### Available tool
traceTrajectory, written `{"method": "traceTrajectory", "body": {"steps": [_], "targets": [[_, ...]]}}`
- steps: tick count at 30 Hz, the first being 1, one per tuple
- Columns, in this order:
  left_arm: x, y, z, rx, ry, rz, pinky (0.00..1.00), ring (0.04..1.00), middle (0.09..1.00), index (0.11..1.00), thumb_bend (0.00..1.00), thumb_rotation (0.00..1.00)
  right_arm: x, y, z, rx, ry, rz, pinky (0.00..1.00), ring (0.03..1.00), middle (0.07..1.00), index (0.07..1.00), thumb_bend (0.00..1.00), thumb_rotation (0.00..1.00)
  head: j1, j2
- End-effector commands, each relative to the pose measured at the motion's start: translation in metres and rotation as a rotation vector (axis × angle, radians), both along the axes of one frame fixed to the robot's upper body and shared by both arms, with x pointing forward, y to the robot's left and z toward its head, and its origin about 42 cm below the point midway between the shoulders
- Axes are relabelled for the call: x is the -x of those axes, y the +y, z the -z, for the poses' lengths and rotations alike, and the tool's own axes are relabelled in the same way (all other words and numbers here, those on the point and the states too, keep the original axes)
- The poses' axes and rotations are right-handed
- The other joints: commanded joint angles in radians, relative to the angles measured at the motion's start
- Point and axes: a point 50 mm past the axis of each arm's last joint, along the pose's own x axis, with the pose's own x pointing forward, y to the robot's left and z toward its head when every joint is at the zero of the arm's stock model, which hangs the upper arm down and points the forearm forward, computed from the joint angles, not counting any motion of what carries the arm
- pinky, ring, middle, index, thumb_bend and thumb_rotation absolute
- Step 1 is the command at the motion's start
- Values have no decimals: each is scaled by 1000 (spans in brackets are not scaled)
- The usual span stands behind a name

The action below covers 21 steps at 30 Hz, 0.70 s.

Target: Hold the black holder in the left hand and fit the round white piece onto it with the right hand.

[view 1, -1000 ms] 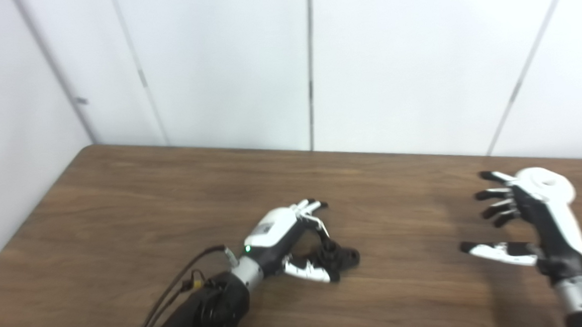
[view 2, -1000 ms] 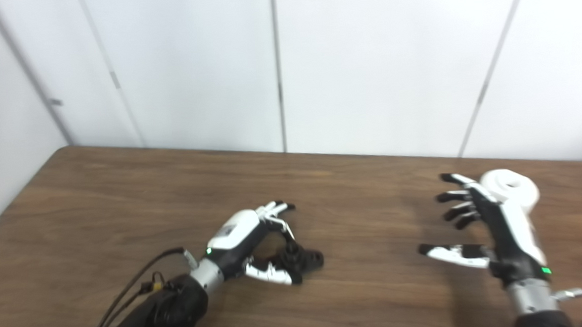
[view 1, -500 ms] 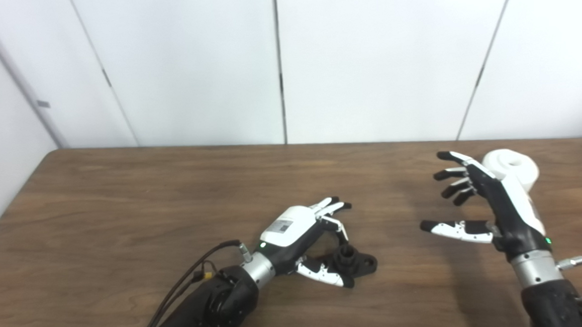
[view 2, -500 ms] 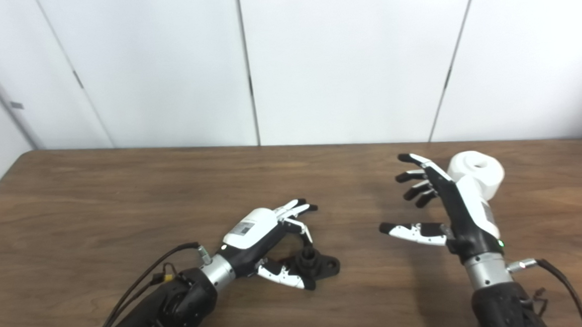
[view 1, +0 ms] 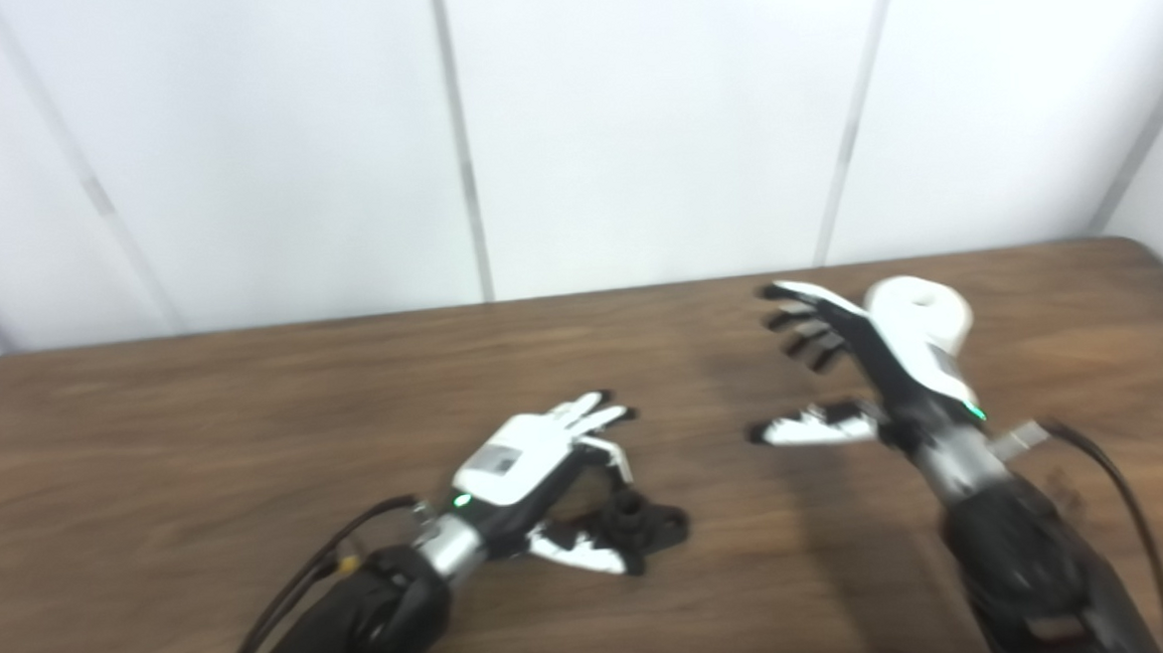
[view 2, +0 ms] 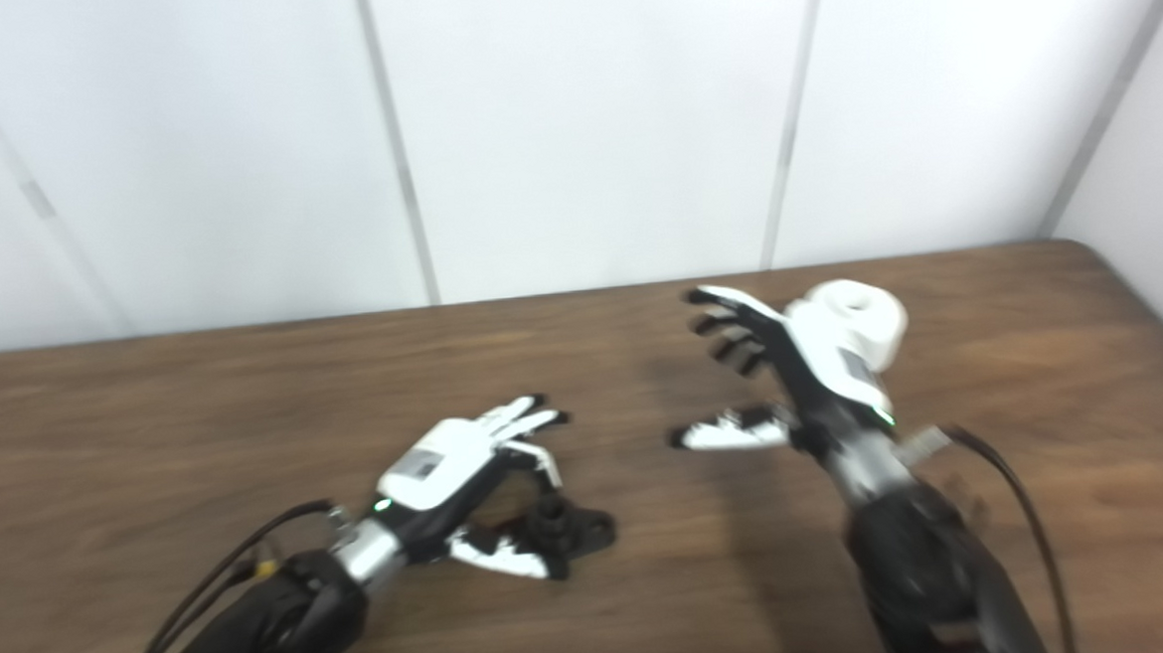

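Big brown surface (view 1: 198, 416) with white wall panels behind it. All places below told from the black holder (view 1: 652, 527).

Right hand (view 1: 877, 371) up and to the right of the holder, well apart from it, raised, fingers (view 1: 790, 321) spread wide, holding nothing. Left hand (view 1: 534, 473) right at the holder, on its near-left side, index finger bent down to it, other fingers stretched out, and thumb low beside it; half closed, touching it. Whether it is a firm grip already, hard to tell.

Round white piece (view 1: 924, 311) far off to the upper right of the holder, sitting on the surface just behind the right hand, on the back-of-hand side, not the palm side. Hole in its top facing up.

Holder small and dark, long way running left to right, short post sticking up in the middle.

Key point for the next move: white piece much nearer the right hand, but behind it, so a turn or a reach back looks needed before grabbing.
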Motion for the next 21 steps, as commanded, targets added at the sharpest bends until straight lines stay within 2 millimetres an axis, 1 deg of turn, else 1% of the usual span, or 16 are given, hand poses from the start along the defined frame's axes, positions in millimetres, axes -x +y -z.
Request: {"method": "traceTrajectory", "body": {"steps": [1, 3, 4, 5, 6, 7, 8, 10, 12, 13, 16, 18, 21], "targets": [[19, 40, 46, -252, 124, -14, 930, 971, 914, 487, 525, 64, -9, 0, -30, 109, -65, 40, 565, 722, 799, 858, 769, 252, -27, -12], [20, 44, 46, -239, 119, -7, 891, 944, 896, 487, 525, 62, -16, 2, -40, 219, -53, 89, 600, 781, 843, 869, 800, 284, -78, -41], [21, 46, 46, -234, 119, -5, 880, 935, 890, 487, 525, 60, -18, 3, -43, 250, -47, 106, 626, 811, 865, 875, 811, 300, -78, -41], [21, 48, 46, -227, 120, 2, 876, 932, 888, 487, 525, 60, -21, 3, -47, 310, -35, 141, 635, 821, 872, 877, 815, 305, -111, -61], [21, 49, 46, -222, 122, 7, 868, 926, 886, 487, 525, 59, -24, 3, -52, 356, -22, 177, 709, 847, 890, 866, 828, 318, -128, -72], [21, 50, 47, -218, 124, 11, 860, 917, 884, 487, 525, 59, -26, 4, -56, 385, -13, 203, 813, 881, 910, 852, 846, 316, -142, -82], [22, 52, 47, -214, 125, 13, 859, 917, 884, 487, 525, 59, -29, 4, -61, 415, -6, 237, 820, 884, 912, 851, 847, 316, -158, -95], [22, 54, 47, -213, 126, 16, 863, 915, 881, 487, 524, 59, -34, 4, -69, 458, 2, 292, 876, 905, 925, 839, 869, 296, -179, -110], [23, 56, 48, -221, 120, 15, 865, 920, 885, 487, 525, 60, -39, 1, -77, 493, 9, 339, 882, 919, 937, 843, 877, 297, -194, -122], [23, 58, 49, -218, 116, 14, 861, 924, 886, 487, 525, 61, -41, 0, -80, 509, 12, 360, 881, 923, 943, 847, 881, 298, -214, -135], [22, 65, 54, -202, 112, 13, 848, 926, 886, 486, 525, 61, -49, -5, -89, 563, 28, 419, 874, 916, 954, 863, 902, 305, -244, -153], [21, 69, 56, -204, 106, 17, 841, 925, 887, 486, 524, 62, -57, -9, -95, 595, 52, 454, 877, 917, 961, 875, 914, 315, -256, -160], [20, 72, 57, -210, 108, 22, 842, 931, 893, 486, 524, 64, -67, -17, -100, 636, 88, 485, 879, 933, 971, 879, 933, 324, -253, -159]]}}
